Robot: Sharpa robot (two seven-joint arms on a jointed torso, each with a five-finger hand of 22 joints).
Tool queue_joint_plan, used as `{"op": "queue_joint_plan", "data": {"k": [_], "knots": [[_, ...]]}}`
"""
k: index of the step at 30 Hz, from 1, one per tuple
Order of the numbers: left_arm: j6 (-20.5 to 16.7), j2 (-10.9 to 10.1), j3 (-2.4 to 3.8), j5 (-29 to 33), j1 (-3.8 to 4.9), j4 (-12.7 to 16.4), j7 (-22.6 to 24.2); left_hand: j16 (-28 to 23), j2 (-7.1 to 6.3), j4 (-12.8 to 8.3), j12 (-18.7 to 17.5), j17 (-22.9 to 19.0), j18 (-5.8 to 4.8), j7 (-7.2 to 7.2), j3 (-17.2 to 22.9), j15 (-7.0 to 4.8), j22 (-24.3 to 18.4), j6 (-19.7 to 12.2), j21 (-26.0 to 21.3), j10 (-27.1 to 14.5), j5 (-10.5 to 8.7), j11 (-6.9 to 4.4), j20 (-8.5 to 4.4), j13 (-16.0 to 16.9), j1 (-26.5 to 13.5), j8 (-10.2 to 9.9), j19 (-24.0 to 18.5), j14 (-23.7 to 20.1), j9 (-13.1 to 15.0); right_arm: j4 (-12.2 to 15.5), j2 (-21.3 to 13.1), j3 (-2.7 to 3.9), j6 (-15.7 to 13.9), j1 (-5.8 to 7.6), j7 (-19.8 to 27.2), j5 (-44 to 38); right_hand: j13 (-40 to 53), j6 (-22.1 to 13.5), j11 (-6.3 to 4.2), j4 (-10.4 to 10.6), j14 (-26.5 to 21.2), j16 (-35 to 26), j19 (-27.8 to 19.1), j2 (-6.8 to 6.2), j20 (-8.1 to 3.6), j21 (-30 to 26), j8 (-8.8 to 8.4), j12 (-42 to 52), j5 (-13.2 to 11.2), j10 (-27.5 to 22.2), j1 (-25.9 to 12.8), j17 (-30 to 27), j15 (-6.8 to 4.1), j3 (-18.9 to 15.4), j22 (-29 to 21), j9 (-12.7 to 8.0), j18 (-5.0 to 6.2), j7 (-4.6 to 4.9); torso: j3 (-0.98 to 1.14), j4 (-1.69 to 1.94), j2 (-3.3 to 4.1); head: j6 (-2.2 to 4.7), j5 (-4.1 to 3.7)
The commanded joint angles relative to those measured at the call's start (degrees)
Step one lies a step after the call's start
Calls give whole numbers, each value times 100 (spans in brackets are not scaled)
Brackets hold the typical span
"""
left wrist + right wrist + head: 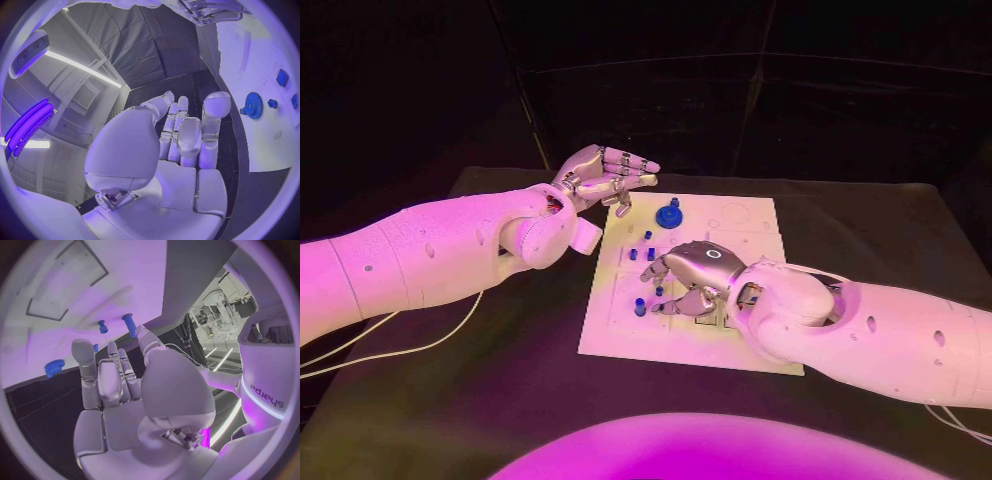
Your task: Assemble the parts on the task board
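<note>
Several small blue parts lie or stand on the white board at the middle of the frame in the head view, and a blue gear sits toward the board's upper edge. Some pegs look to stand upright near the board's left side, so the assembly seems partly under way, with loose pieces left to seat; how many are truly in place cannot be told.

Over the board's centre hovers the right robot hand, fingers curled downward above the pegs. Whether it pinches a part is hidden under its own palm; the right wrist view shows its fingers fairly straight with nothing plainly between them.

Off the board's upper left corner, the left robot hand hangs with fingers loosely bent and nothing in it. Around everything lies the dark counter.
</note>
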Motion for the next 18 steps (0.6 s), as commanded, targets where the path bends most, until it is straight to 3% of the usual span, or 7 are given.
{"op": "queue_joint_plan", "data": {"k": [1, 5, 8, 9, 10, 14, 18], "knots": [[46, -25, 4, 22, 7, 3, 13, -23, 66, -4, -23, -5, 109, 38, -22, 3, -6, 9, -11, 20, 29, 35, -9, 10, -4, 16, -51, -49, -9, 368, -416, 9, -1026, 31, 614, 1012, 55, 219, -1, 24, 19, -31, -51, 130, 13, -37, 76, 224, 66, 234, 34, -41, 53, -47, -48, 25, 56, 48, -4, 1, -14, 64, -97], [35, -41, -2, 22, 7, -23, 12, -26, 66, -4, -24, -13, 110, 37, -26, 3, -13, 8, -21, 19, 29, 34, -9, 10, -3, 15, -53, -51, -9, 654, -954, 14, -930, 179, 590, 2222, 359, 533, -210, 75, 103, 117, 198, 216, -60, 211, 228, 896, -20, 1163, 58, 218, -81, -97, 341, 69, 0, -99, 8, -21, -28, 114, -182], [32, -46, -8, 22, 7, -32, 12, -26, 66, -4, -24, -13, 110, 37, -26, 3, -13, 8, -21, 19, 29, 34, -9, 10, -3, 15, -53, -51, -9, 800, -1306, 15, -712, 294, 403, 2949, 959, 699, -392, 127, 201, 320, 405, 212, -228, 401, 323, 1733, -83, 1837, -16, 578, -253, -218, 613, 96, -53, -259, 11, -34, -41, 130, -248], [30, -47, -10, 22, 7, -36, 13, -26, 66, -4, -24, -13, 110, 37, -26, 3, -13, 8, -21, 19, 29, 34, -9, 10, -3, 15, -53, -51, -9, 860, -1450, 16, -610, 330, 319, 3154, 2162, 722, -462, 176, 233, 407, 481, 260, -303, 463, 367, 2799, -85, 1926, -59, 722, -315, -284, 694, 110, -77, -296, 11, -38, -45, 130, -281], [28, -49, -11, 22, 7, -39, 13, -26, 66, -4, -24, -13, 110, 37, -26, 3, -13, 8, -21, 19, 29, 34, -9, 10, -3, 15, -53, -51, -9, 912, -1584, 15, -537, 360, 241, 3313, 3195, 723, -493, 251, 245, 475, 518, 284, -368, 490, 424, 3705, -122, 1864, -140, 842, -251, -401, 738, 129, -61, -316, 11, -42, -49, 142, -306], [24, -42, -19, 22, 4, -59, 16, -26, 66, -4, -24, -13, 110, 37, -26, 3, -13, 8, -21, 19, 29, 34, -9, 10, -3, 15, -53, -51, -9, 1064, -2047, 15, -335, 445, -114, 3551, 6061, 790, -488, 510, 354, 828, 644, 345, -349, 601, 685, 6070, 143, 2264, -405, 1567, -318, -752, 925, 291, -124, -373, 17, -51, -58, 186, -417], [29, -34, -40, 23, 1, -65, 16, -26, 65, 1, -23, -15, 111, 37, -35, 3, -15, 9, -25, 21, 28, 34, -9, 12, -11, 16, -54, -52, -9, 1153, -2409, 13, -256, 474, -597, 3056, 7449, 838, -502, 586, 455, 1122, 838, 502, -368, 799, 892, 7086, 363, 2687, -396, 2251, -338, -916, 1250, 491, -180, -395, 14, -46, -58, 232, -580]]}}
